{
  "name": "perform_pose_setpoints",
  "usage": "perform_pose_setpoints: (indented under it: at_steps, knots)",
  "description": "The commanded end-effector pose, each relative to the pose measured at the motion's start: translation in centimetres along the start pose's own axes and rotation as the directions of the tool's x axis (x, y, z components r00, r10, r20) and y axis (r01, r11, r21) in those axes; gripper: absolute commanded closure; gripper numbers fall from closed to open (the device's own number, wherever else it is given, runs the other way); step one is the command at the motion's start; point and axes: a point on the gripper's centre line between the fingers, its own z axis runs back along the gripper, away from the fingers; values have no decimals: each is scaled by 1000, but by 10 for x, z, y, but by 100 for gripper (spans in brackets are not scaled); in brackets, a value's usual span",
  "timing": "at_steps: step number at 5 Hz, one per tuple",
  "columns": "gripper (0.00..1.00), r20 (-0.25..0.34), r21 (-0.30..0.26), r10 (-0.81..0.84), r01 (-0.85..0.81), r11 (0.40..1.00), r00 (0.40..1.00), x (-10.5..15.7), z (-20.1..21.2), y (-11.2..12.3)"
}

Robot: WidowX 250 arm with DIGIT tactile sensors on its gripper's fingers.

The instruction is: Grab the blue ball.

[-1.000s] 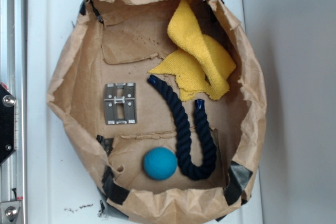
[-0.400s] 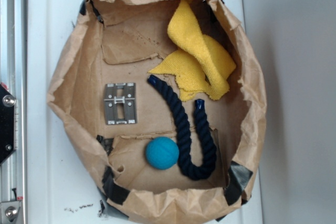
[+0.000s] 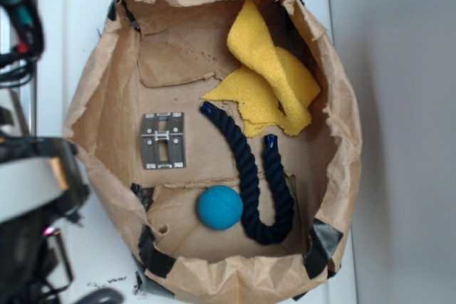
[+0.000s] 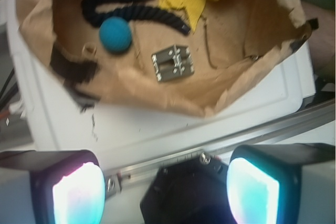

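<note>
One blue ball [image 3: 219,207] lay inside the crumpled paper bag [image 3: 100,97], touching the single dark rope [image 3: 249,176] — open cardboard on its other side. One metal plate [image 3: 163,140] sat beyond it, one yellow cloth [image 3: 271,80] past the rope. The gripper [image 4: 165,187] hung outside the bag's rim, fingers spread wide, empty.

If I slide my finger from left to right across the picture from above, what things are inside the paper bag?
Grey metal plate → blue ball → dark rope. The yellow cloth overlaps the rope's span, so I leave it out.
</note>
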Motion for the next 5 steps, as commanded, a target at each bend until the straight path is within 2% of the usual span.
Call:
perform_pose_setpoints:
  at_steps: [1,2,3,4,5]
  knots:
    - [0,165,-95,-75,91,991,984,60,-11,2]
    - [0,194,-130,-170,197,972,966,80,-28,11]
    - [0,201,-86,-211,231,969,957,89,-46,16]
    - [0,177,-39,-206,216,976,962,95,-64,19]
    - [0,136,-10,-269,273,962,954,88,-88,5]
